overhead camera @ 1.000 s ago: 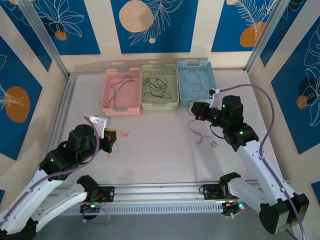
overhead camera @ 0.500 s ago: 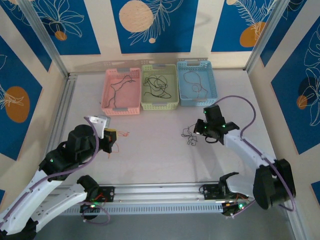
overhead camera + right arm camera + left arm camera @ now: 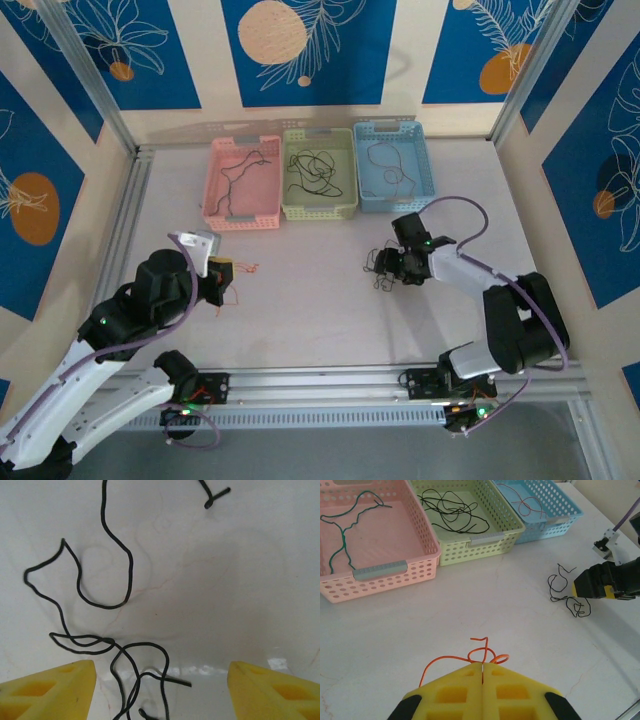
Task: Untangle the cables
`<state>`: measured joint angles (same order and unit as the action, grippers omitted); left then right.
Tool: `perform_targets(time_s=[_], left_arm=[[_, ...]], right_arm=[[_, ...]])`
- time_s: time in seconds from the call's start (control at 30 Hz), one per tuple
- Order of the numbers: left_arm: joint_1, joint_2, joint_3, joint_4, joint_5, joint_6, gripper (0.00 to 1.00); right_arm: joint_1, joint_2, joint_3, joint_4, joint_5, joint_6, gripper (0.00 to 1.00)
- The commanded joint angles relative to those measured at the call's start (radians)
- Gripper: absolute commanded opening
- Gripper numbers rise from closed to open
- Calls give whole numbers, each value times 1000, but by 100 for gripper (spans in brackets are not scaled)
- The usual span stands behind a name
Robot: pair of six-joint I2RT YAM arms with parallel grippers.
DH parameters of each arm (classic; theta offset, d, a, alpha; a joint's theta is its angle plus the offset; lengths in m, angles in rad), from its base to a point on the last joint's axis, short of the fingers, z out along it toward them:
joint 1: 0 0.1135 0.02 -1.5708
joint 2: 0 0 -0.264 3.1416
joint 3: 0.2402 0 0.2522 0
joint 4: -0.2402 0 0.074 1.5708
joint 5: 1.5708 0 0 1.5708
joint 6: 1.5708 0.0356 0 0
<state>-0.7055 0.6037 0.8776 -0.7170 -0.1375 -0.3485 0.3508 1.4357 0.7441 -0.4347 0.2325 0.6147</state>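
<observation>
- The loose black cable lies in curls and crossings on the bench, in front of the blue basket. None of it is lifted.
- The right tool hovers low over it with its jaws spread wide, one yellow finger on each side of the tangled lower loops. This looks like a line-up for a pinch near the crossing.
- The orange cable is well apart from the black one. Its near end is clamped in the left tool, whose pads meet with only the wire between them. The free end loops out over the bench.
- Keeping the two cables this far apart probably stops them from snagging each other again.
- Beyond them, a green cable lies in the pink basket, and black cables lie in the green basket. A reddish cable lies in the blue one.
- Each basket seems to collect one colour, so the black one likely belongs in the green basket.
</observation>
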Motion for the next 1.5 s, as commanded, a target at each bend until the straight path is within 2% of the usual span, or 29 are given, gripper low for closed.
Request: perform_targets(time_s=[0.0,0.13,0.27,0.33,0.4,0.5,0.57,0.77,0.9,1.07,1.23,1.47], left_arm=[[-3,-13,-9,25,19,2,0],[-4,-12,-11,27,18,3,0],[-4,-17,-11,25,19,3,0],[-4,-18,-11,25,20,3,0],[-4,-18,-11,25,20,3,0],[-3,-18,-11,25,19,3,0],[-3,-19,-12,27,19,3,0],[-4,-18,-12,27,19,3,0],[-3,-19,-14,27,20,4,0],[-3,-20,-15,27,20,3,0],[-4,-20,-15,27,20,3,0],[-4,-25,-15,22,22,2,0]], right_arm=[[21,41,40,5,-30,18,70],[73,116,84,-5,-39,17,70],[104,175,116,-4,-14,31,64],[116,195,136,-10,4,29,57],[129,214,156,-22,28,21,46],[139,215,175,-37,40,10,20],[152,183,181,-46,57,7,13],[182,-23,225,-25,46,-54,2],[182,-153,308,-4,10,-113,0],[179,-177,476,-1,-24,-180,0],[170,-90,647,30,-87,-210,0],[142,169,883,106,-112,-179,0]])
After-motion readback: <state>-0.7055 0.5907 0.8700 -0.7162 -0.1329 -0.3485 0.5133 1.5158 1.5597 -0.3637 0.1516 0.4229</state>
